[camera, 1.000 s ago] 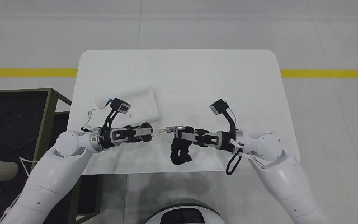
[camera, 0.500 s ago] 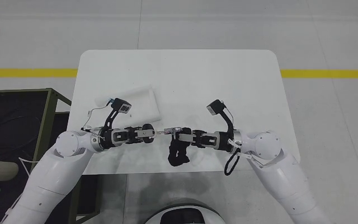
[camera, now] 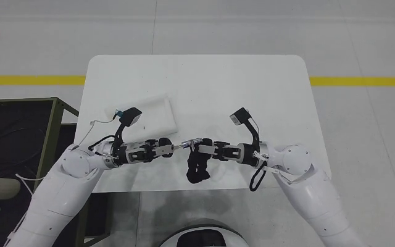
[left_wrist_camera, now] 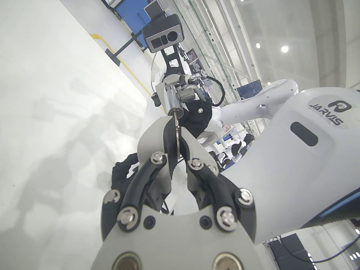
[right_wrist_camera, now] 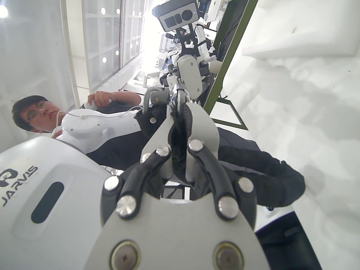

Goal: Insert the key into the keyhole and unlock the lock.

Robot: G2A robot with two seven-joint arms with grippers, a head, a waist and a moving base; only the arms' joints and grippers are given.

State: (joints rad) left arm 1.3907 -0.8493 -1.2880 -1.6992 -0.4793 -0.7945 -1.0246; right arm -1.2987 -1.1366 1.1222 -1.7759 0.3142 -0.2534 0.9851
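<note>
Above the table's near edge, my left gripper [camera: 165,147] [left_wrist_camera: 176,134] is shut on the flat silver key [left_wrist_camera: 176,130] [camera: 179,146]. The key's blade sits in the keyhole of the metal lock [left_wrist_camera: 175,101] [camera: 195,143]. My right gripper [camera: 200,149] [right_wrist_camera: 177,113] faces the left one and is shut on the lock's black fabric-covered body [right_wrist_camera: 177,139], which hangs down as a dark loop [camera: 197,167]. The lock's silver cylinder [right_wrist_camera: 156,97] sticks out past the right fingers. Both grippers meet end to end over the table.
A white foam block [camera: 151,112] [right_wrist_camera: 306,15] lies on the white table [camera: 247,92], just beyond my left arm. A dark green-framed stand [camera: 37,136] is off the table's left side. The far half of the table has free room.
The left wrist has rolled, its camera swinging a little further out, with the key held in the lock. The right gripper and lock stayed almost in place.
</note>
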